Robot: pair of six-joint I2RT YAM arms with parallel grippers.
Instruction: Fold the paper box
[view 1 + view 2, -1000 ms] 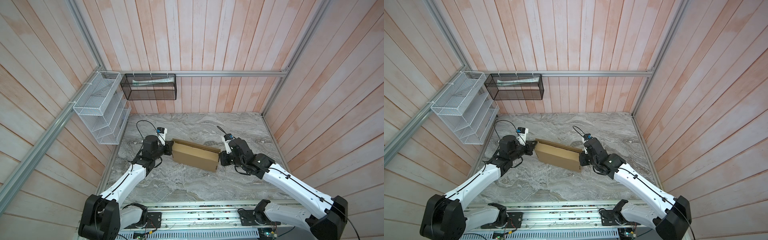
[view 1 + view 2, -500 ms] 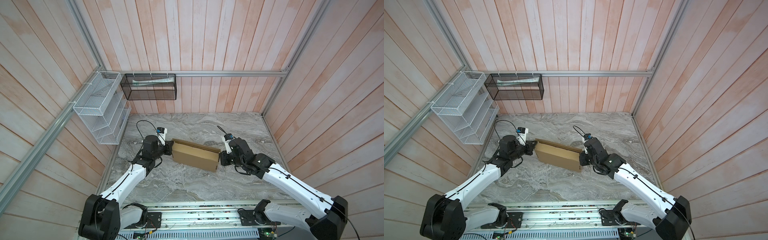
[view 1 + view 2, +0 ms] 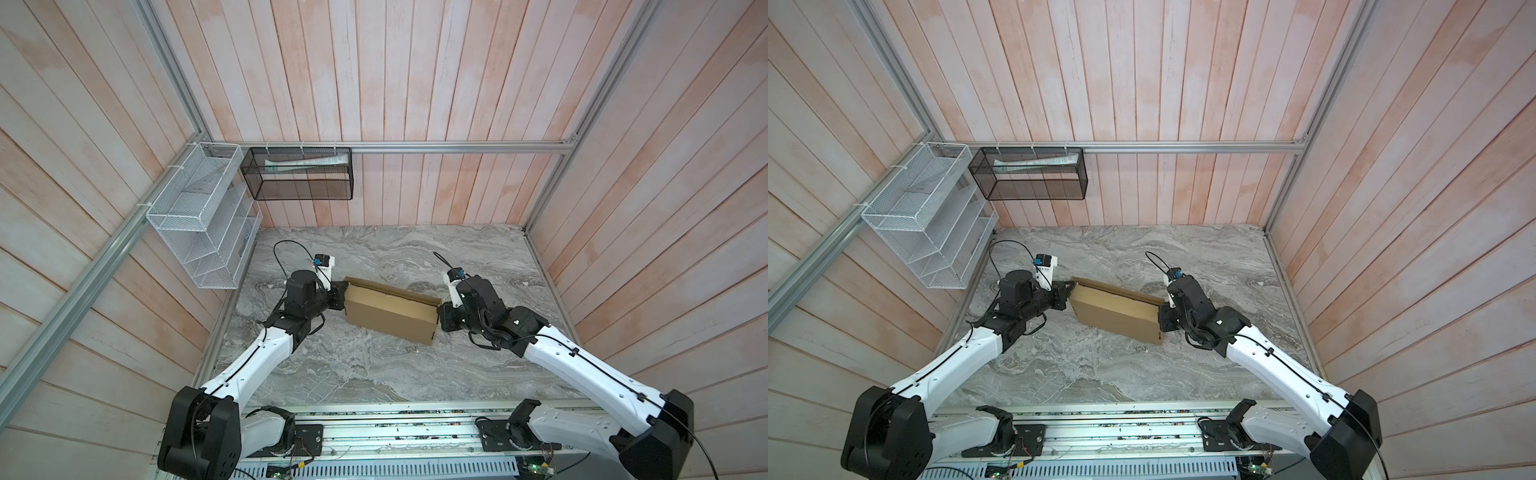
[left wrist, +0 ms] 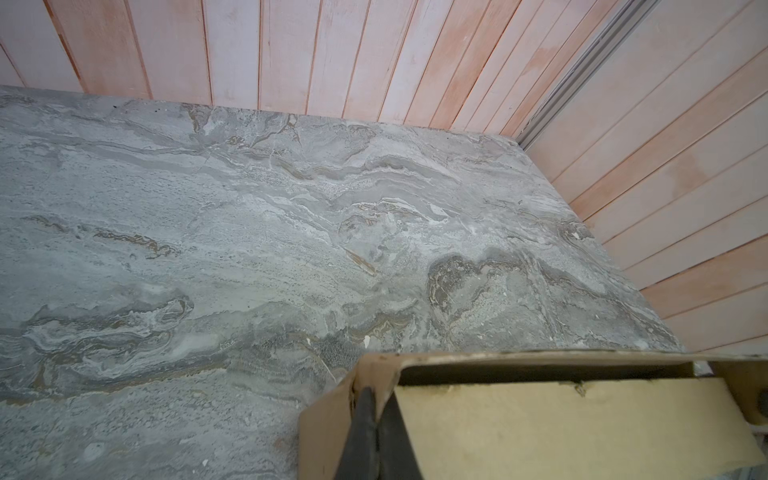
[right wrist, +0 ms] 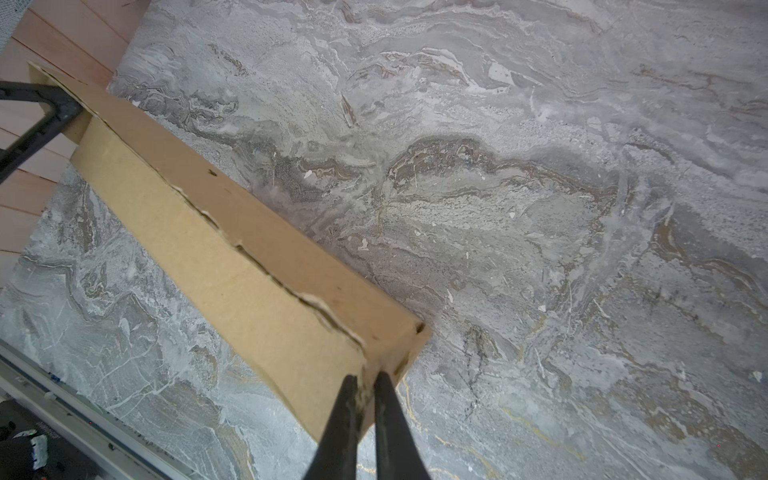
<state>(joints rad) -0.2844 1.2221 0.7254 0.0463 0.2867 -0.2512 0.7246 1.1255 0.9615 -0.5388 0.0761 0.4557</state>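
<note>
paper box (image 3: 390, 309): folded, mid-tabletop; long axis left-right, left end skewed toward back wall
left fingers (image 4: 362, 428): narrow, pinching left end
right fingers (image 5: 343, 419): narrow, pinching right end corner
tabletop (image 3: 374, 374): grey marbled
room: pinkish plank walls; white mesh rack (image 3: 199, 216), black mesh basket (image 3: 299, 174) rear left

Matt tan cardboard paper box (image 3: 390, 311); veined stone-look tabletop (image 3: 374, 374)

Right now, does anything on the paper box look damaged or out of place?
Yes. The paper box has a ragged, torn-looking seam along its long upper edge, and a dark gap shows at the top, so it looks not fully closed.
</note>
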